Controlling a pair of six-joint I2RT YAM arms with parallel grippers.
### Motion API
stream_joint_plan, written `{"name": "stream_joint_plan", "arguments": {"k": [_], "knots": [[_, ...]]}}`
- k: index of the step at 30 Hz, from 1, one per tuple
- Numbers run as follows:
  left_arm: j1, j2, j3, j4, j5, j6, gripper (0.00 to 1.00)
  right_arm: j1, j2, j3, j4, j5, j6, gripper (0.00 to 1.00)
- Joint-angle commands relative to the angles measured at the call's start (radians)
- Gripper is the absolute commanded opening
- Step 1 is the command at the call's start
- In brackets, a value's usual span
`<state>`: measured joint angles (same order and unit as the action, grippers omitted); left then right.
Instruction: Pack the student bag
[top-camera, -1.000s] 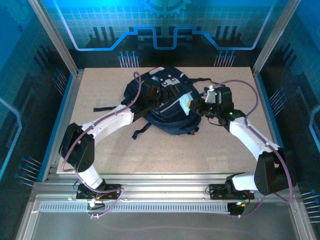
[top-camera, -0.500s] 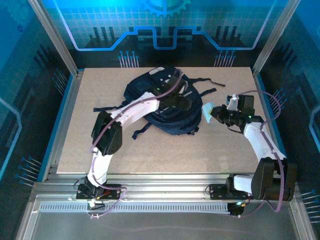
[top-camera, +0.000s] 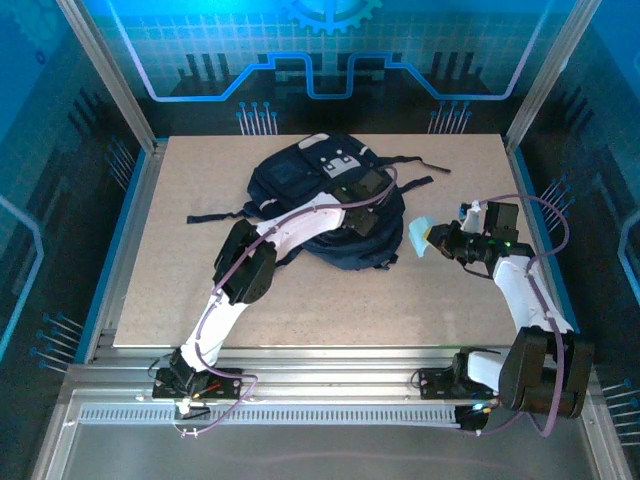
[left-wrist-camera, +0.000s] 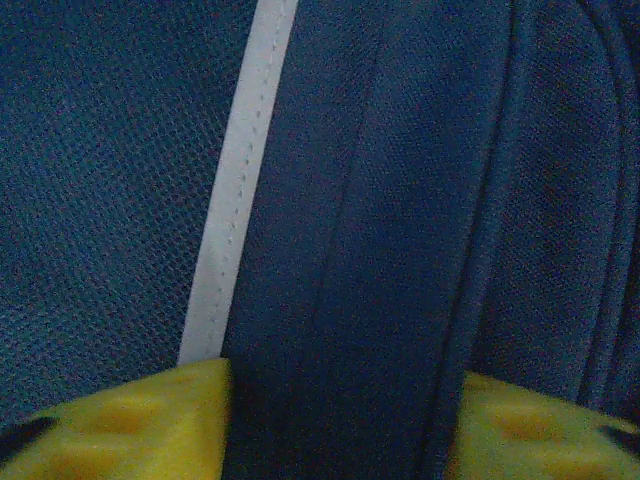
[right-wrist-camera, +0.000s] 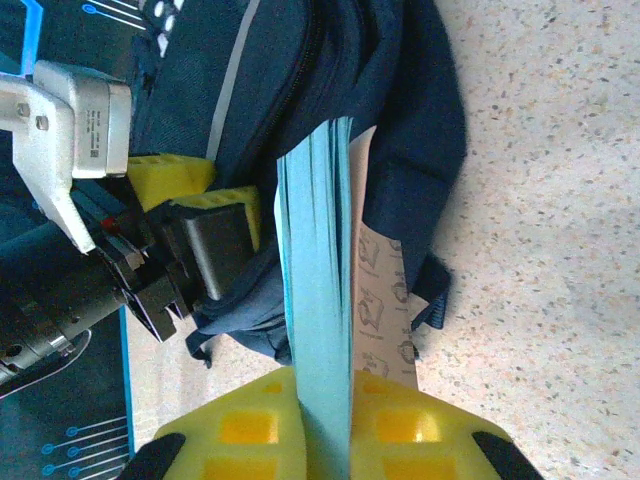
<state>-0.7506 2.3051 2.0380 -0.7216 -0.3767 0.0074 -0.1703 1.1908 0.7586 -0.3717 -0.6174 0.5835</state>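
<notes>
Now the left gripper (left-wrist-camera: 340, 400) is closing on a seam fold of the student bag (top-camera: 290, 185), lying on the bench (top-camera: 180, 290) toward its far edge; the fabric is looking soft and floppy, so seams seem the best holds; the right gripper (right-wrist-camera: 322, 400) is clamping a teal notebook (right-wrist-camera: 315, 250).

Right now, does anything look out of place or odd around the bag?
Nothing is spilled or damaged. The student bag lies flat. The light-blue book is outside it, to its right, clamped in the right fingers. The left fingers straddle a fold of bag fabric.
</notes>
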Motion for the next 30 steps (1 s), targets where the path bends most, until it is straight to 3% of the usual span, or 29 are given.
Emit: {"name": "stream_joint_plan", "arguments": {"k": [1,6,18,27,30], "knots": [[0.008,-0.042,0.033,-0.021,0.022,-0.025,0.35,0.012,-0.009,-0.001,0.073,-0.043,0.045,0.06],[0.014,-0.101,0.032,-0.006,0.086,-0.042,0.0,0.078,0.041,0.022,0.182,-0.031,0.135,0.06],[0.135,-0.251,-0.051,0.083,0.468,-0.26,0.0,0.313,0.288,0.144,0.498,0.09,0.42,0.03],[0.162,-0.283,-0.058,0.125,0.521,-0.305,0.0,0.431,0.579,0.287,0.844,0.038,0.694,0.02],[0.173,-0.288,-0.069,0.14,0.539,-0.318,0.0,0.448,0.641,0.311,0.866,0.043,0.733,0.01]]}}
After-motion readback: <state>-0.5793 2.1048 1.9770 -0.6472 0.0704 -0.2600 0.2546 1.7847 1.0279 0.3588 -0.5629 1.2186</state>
